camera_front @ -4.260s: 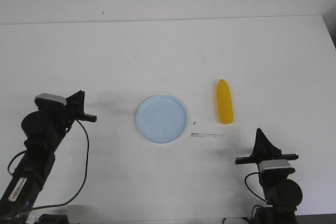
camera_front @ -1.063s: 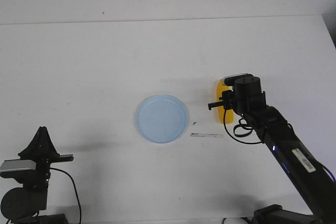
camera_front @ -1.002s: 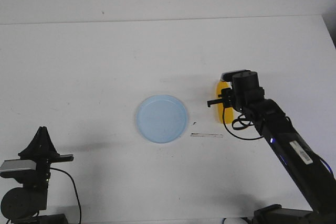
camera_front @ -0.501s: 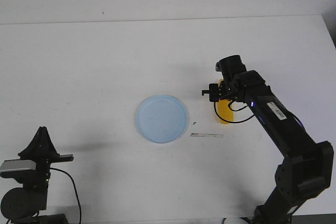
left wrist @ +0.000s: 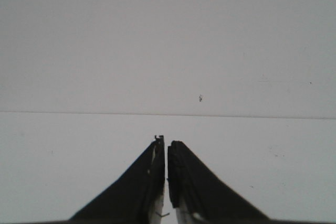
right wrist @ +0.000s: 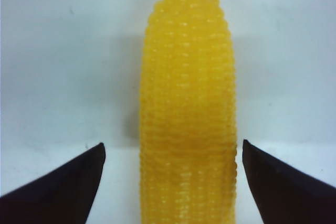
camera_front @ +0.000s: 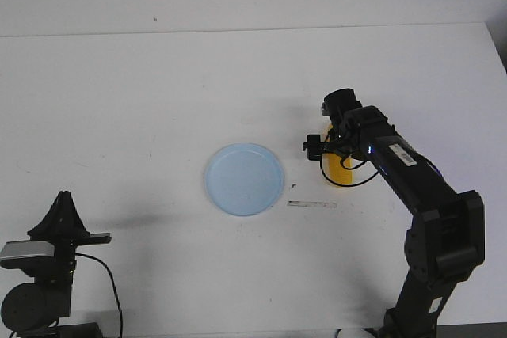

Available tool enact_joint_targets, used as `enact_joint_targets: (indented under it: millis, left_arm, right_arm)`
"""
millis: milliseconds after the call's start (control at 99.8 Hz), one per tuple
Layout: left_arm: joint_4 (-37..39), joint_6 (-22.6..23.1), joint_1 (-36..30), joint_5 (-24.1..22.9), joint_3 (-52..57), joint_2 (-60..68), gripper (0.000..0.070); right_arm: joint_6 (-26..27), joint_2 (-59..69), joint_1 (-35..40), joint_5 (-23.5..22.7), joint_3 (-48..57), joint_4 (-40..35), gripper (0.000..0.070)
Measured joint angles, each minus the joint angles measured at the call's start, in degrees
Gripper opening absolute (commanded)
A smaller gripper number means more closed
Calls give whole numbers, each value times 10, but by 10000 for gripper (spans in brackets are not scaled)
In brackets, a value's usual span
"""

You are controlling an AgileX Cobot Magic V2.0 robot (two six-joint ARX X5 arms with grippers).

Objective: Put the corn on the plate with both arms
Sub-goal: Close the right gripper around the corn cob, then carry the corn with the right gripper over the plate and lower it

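- At the far left I am seeing my left black jointed arm (camera_front: 36,275) folded low at the near edge of the white bench (camera_front: 158,93), well apart from everything else.
- Its left hand (left wrist: 166,145) is showing its two dark fingers (left wrist: 149,182) pressed together over bare bench.
- Mid-bench, the round, shallow, pale light-blue plate (camera_front: 245,179) is lying flat with nothing on it.
- Just right of the plate, the bright yellow tapered corn cob (camera_front: 341,173) is lying on the bench, mostly hidden under my right arm (camera_front: 412,187) in the front view.
- My right hand (right wrist: 170,179) is hanging spread, one fingertip (right wrist: 68,182) on each side of the cob, neither touching it.
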Motion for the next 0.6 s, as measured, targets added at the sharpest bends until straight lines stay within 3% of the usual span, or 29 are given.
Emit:
enact_joint_targets:
  millis: [80,200,601]
  left_arm:
    - [0,0,0,0,0,0,1]
    - [0,0,0,0,0,0,1]
    - [0,0,0,0,0,0,1]
  right_arm:
    - [0,2,-3,0,0,0,405]
    - [0,2,-5,0,0,0,329]
    - [-2,2,-9,-1,6,-2,329]
